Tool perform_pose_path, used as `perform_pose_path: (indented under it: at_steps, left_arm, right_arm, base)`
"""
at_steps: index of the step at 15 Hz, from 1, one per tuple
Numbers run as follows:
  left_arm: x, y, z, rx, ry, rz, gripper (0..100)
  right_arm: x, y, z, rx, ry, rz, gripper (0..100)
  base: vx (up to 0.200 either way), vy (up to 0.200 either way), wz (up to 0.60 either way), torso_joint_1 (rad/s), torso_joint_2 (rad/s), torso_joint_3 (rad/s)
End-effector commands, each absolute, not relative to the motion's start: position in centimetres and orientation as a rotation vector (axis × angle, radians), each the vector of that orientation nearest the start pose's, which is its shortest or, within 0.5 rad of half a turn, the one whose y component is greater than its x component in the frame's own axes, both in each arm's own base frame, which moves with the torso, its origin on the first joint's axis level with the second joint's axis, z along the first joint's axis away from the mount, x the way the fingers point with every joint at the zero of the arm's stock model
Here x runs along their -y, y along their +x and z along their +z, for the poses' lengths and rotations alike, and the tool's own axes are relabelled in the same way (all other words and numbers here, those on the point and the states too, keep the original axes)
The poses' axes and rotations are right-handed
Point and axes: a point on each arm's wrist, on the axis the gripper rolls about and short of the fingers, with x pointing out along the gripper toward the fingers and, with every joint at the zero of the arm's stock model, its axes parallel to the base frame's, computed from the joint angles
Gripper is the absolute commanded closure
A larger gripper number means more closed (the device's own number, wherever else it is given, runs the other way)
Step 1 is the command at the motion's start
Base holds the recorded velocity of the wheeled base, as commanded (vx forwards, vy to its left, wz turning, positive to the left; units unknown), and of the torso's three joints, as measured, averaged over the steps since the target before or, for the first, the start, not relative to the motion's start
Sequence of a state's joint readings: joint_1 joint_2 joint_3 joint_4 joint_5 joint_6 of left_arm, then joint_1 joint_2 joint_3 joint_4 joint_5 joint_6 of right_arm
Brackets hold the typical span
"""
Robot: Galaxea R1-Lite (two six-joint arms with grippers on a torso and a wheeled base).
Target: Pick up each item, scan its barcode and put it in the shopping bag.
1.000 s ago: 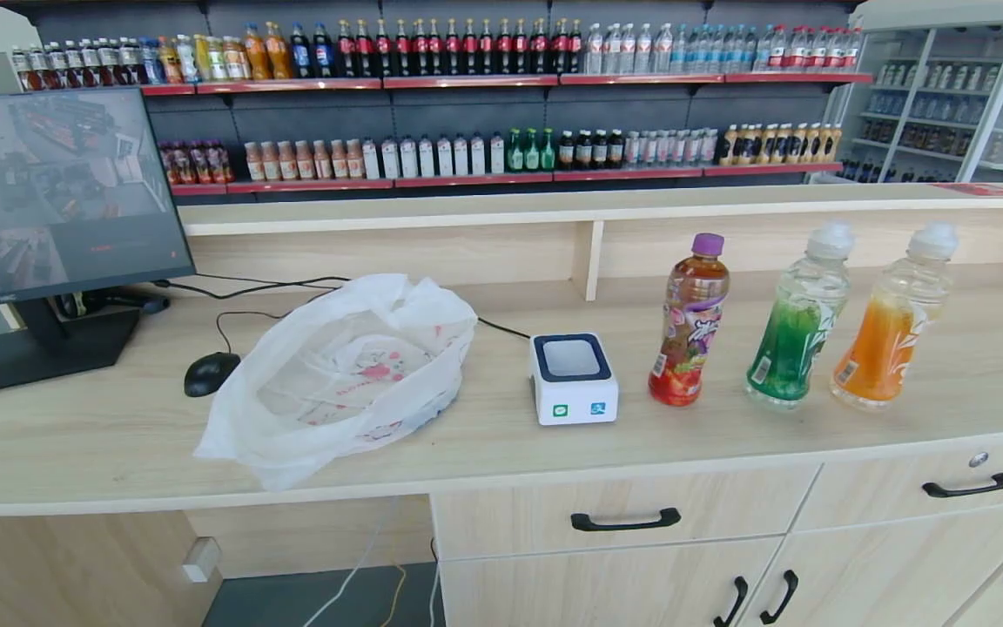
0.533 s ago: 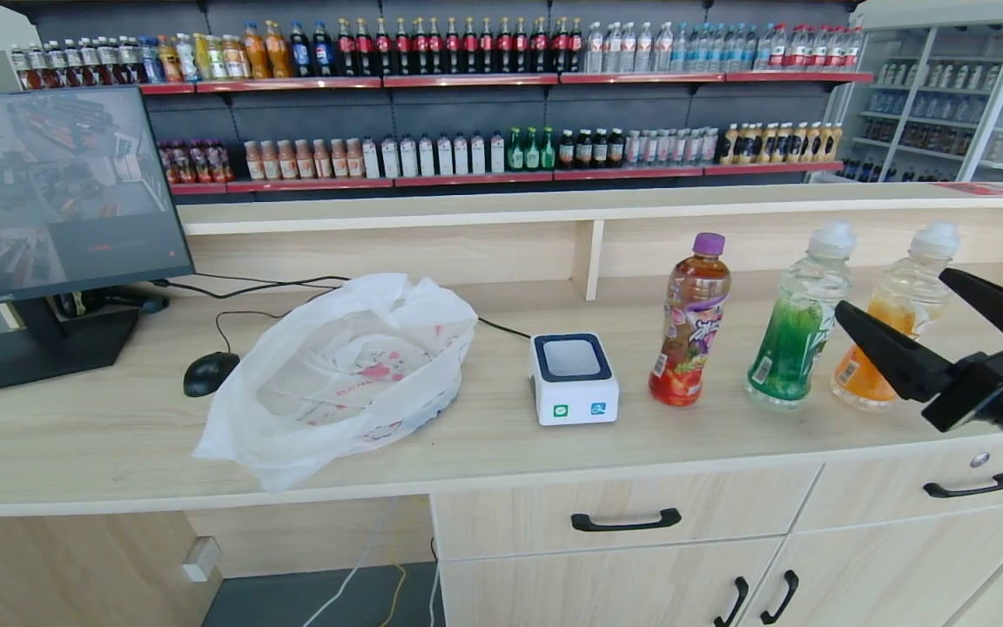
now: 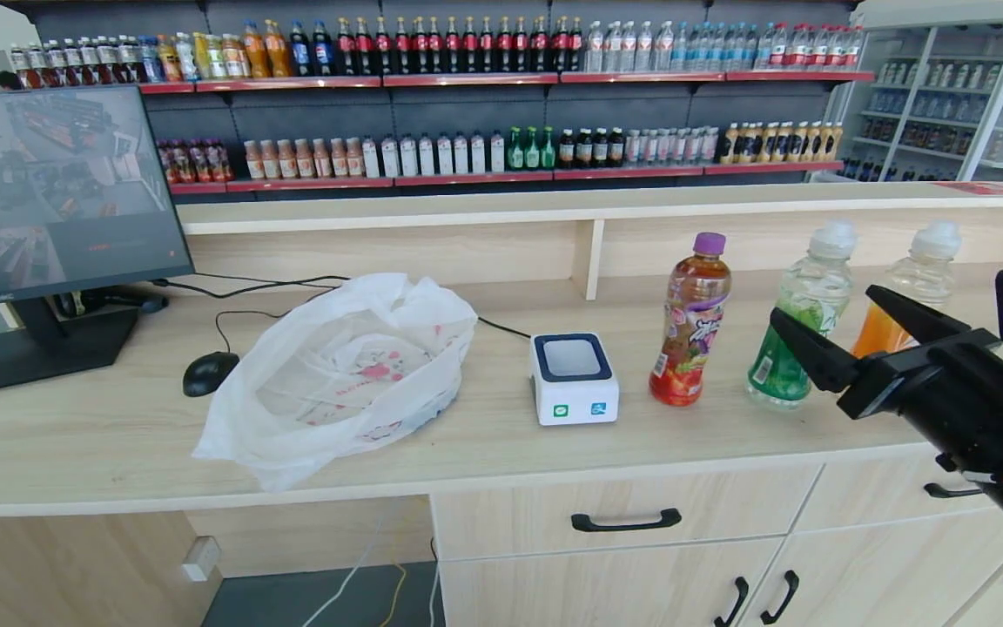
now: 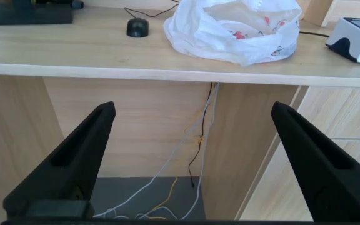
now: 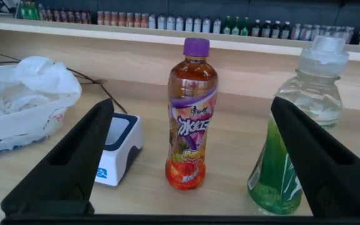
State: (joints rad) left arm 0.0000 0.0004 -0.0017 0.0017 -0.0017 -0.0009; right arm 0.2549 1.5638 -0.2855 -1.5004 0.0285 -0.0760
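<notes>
My right gripper (image 3: 824,305) spread wide, empty, right of purple-capped juice bottle (image 3: 690,322) | seems full: heavyish, stiff, slick plastic | take mid-body, across label | left gripper (image 4: 192,109) spread, empty.

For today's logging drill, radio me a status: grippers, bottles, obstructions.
Right gripper open, empty, facing purple-capped bottle. Left gripper open, below counter. Green bottle and orange bottle upright alongside; green one crowds the approach.
</notes>
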Motion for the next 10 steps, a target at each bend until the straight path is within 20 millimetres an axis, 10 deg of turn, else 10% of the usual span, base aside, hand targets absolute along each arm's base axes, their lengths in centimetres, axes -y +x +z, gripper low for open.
perform_pose_path:
  at_steps: [1, 10]
  left_arm:
    - [0.0, -2.3, 7.6, 0.0, -0.002, -0.002, 0]
    - [0.0, -2.3, 7.6, 0.0, -0.002, -0.002, 0]
  right_arm:
    - [-6.3, 22.0, 16.9, 0.194, -0.044, 0.303, 0]
    - [-7.6, 25.8, 13.9, 0.09, -0.032, 0.283, 0]
  base:
    - [0.0, 0.0, 0.0, 0.0, 0.0, 0.0]
    - [0.0, 0.0, 0.0, 0.0, 0.0, 0.0]
